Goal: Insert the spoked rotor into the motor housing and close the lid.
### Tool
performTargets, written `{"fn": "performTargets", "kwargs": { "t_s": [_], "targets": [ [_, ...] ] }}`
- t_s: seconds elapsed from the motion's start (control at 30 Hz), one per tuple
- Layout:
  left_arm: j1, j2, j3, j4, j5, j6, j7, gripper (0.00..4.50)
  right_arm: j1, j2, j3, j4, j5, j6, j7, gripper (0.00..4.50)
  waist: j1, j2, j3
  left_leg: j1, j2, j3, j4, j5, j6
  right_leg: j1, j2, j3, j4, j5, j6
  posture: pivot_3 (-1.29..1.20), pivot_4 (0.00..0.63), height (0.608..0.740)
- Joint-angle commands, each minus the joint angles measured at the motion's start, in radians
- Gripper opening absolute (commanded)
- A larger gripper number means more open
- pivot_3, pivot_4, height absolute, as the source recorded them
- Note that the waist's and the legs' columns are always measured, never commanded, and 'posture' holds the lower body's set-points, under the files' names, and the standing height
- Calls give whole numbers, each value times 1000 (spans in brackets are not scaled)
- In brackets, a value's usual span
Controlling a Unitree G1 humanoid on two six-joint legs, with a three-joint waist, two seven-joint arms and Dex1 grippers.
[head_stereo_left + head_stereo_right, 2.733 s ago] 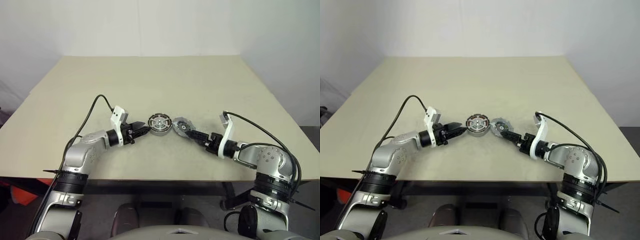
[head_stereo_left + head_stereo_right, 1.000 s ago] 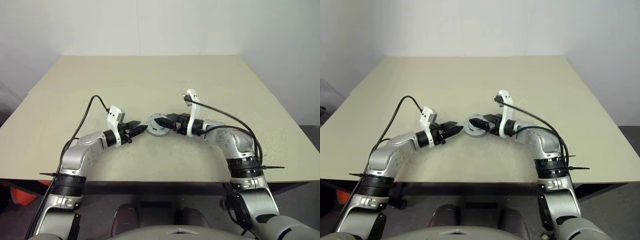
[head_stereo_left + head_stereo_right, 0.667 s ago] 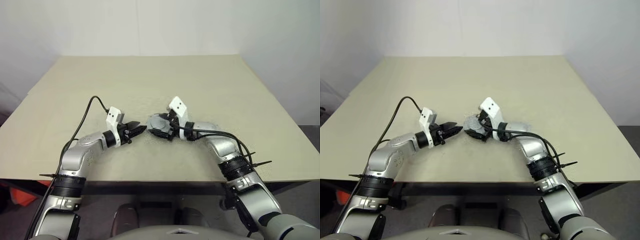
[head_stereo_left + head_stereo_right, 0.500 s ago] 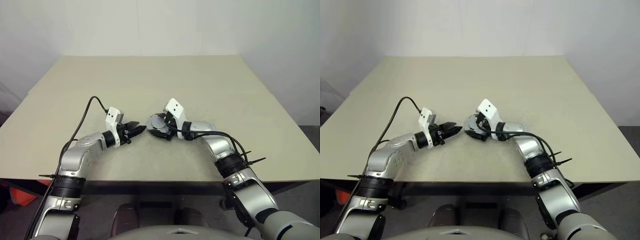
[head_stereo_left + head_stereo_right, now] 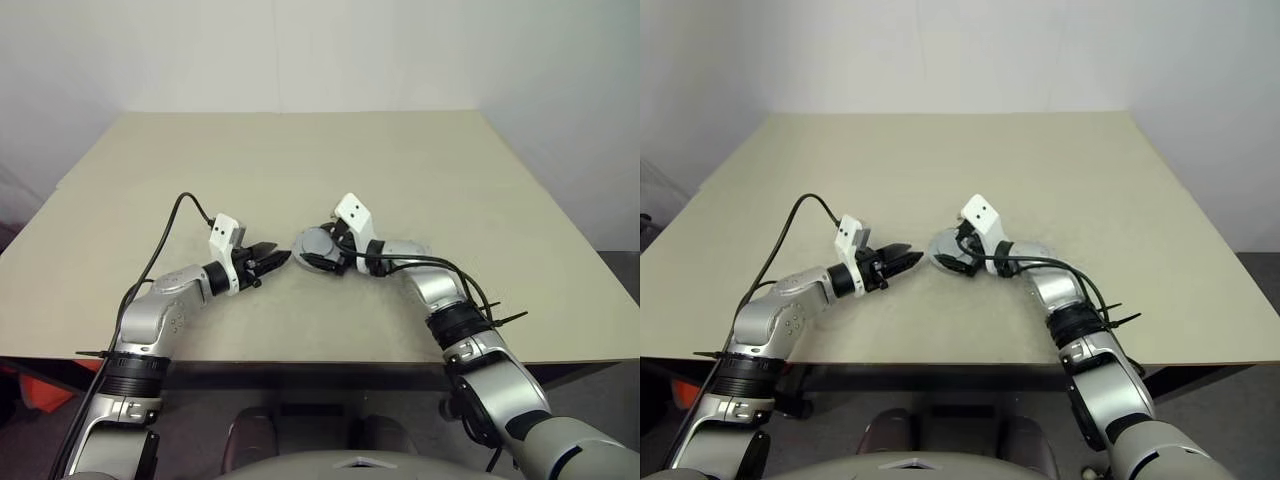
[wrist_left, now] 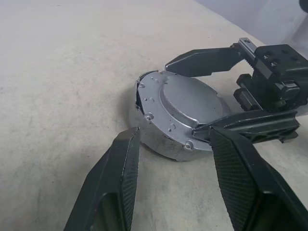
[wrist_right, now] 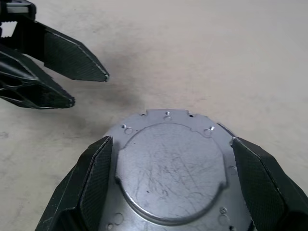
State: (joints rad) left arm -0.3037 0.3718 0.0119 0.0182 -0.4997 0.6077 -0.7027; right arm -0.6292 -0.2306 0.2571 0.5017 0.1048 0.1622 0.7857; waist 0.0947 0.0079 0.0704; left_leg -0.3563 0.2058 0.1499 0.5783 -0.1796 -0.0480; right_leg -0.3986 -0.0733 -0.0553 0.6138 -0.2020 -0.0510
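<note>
One beige table [image 5: 420, 160] carries the scene; the right gripper [image 7: 171, 180], jaws at their widest, clasps the lid [image 7: 171, 168] by its rim, lying mid-table, nearer the front edge than the back; the left gripper [image 6: 173, 159], half-spread and empty, points at the lid just beside it.
</note>
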Motion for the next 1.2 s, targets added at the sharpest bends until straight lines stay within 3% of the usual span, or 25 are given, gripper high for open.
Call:
{"fn": "performTargets", "kwargs": {
  "t_s": [0.03,0.7,0.8,0.87,1.2],
  "targets": [
    [-5,9,21,-42,-4,-10,0,2413,-14,7,5,24,-32,-29,1,4431,0,0,0,0,0,0,0,0,0,0,0,0,0,0,0,0,0,740],
    [10,11,50,-38,-14,-2,15,2413,-36,24,-24,33,-46,-36,1,4431,-1,0,0,5,0,0,0,-1,1,3,0,0,1,0,0,0,0,740],
    [11,11,51,-39,-14,-2,17,2413,-29,24,-21,32,-44,-13,11,3861,-1,0,0,5,0,0,0,-1,1,3,0,0,1,0,0,0,0,740],
    [12,12,52,-40,-15,-2,18,2413,-23,22,-17,30,-49,-4,18,3153,-1,0,0,5,0,0,0,-1,2,3,0,0,1,0,0,0,0,740],
    [15,15,55,-38,-15,-1,20,2413,-43,44,-67,18,-8,38,7,3107,-1,0,0,5,0,0,0,-1,2,4,0,0,1,0,0,0,0,740]
  ]
}}
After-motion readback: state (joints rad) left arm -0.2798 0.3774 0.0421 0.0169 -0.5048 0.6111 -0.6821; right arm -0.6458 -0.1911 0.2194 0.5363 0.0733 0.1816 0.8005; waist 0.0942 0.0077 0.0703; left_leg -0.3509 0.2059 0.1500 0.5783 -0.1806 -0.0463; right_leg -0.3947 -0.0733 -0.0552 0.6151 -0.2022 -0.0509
